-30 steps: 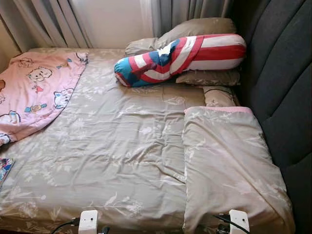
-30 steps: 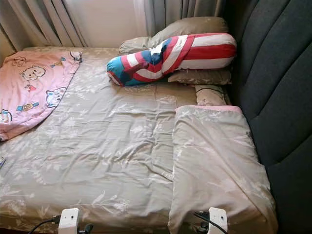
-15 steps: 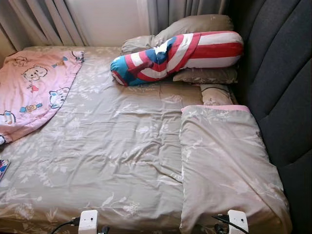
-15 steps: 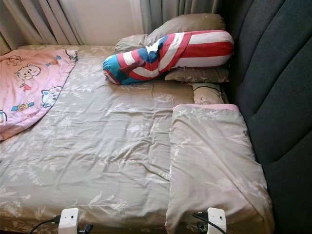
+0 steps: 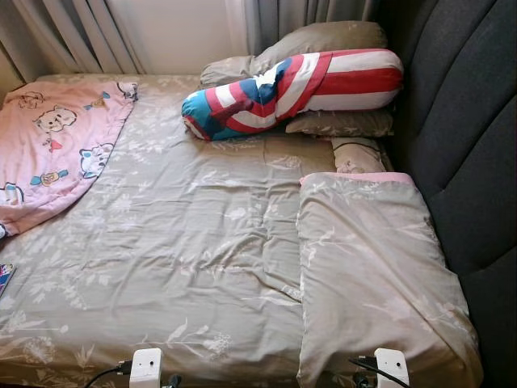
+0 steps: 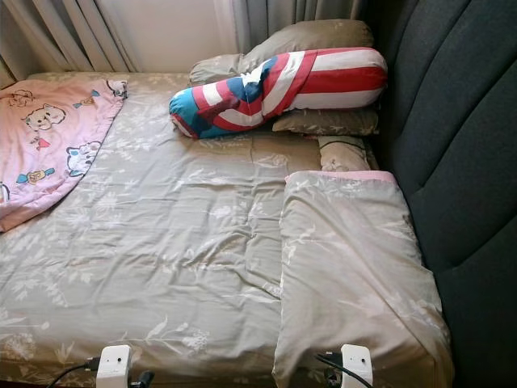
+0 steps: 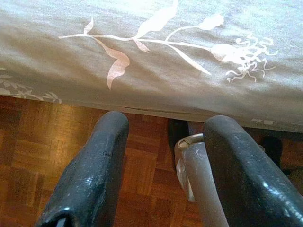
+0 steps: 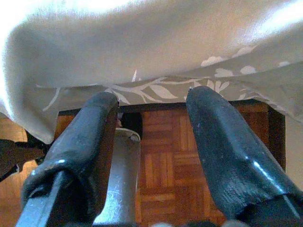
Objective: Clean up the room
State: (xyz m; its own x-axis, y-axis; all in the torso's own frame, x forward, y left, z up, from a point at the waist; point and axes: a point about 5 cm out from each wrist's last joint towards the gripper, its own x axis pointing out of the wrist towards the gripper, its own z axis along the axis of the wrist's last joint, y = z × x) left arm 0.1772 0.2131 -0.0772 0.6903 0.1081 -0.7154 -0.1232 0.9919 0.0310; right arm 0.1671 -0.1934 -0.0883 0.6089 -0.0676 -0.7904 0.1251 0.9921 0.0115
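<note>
A bed (image 5: 186, 242) with a grey-beige floral sheet lies before me. A pink cartoon blanket (image 5: 56, 145) is crumpled at its far left. A folded floral duvet (image 5: 371, 267) with a pink edge lies along the right side. A red, white and blue striped bolster (image 5: 291, 85) rests on grey pillows (image 5: 323, 36) at the far end. Both arms hang low at the bed's near edge. My left gripper (image 7: 168, 124) is open, holding nothing, over wooden floor below the sheet's hem. My right gripper (image 8: 154, 97) is open and holds nothing, under the duvet's overhang.
A dark padded headboard (image 5: 468, 121) runs along the right side. Grey curtains (image 5: 73, 32) hang behind the bed. A small patterned pillow (image 5: 359, 153) lies between the duvet and the pillows. A colourful flat item (image 5: 4, 276) pokes in at the left edge. Parquet floor (image 7: 28, 156) lies below.
The whole picture has shifted a little, so the camera has moved. Nothing on the bed has changed place and both arms stay low.
</note>
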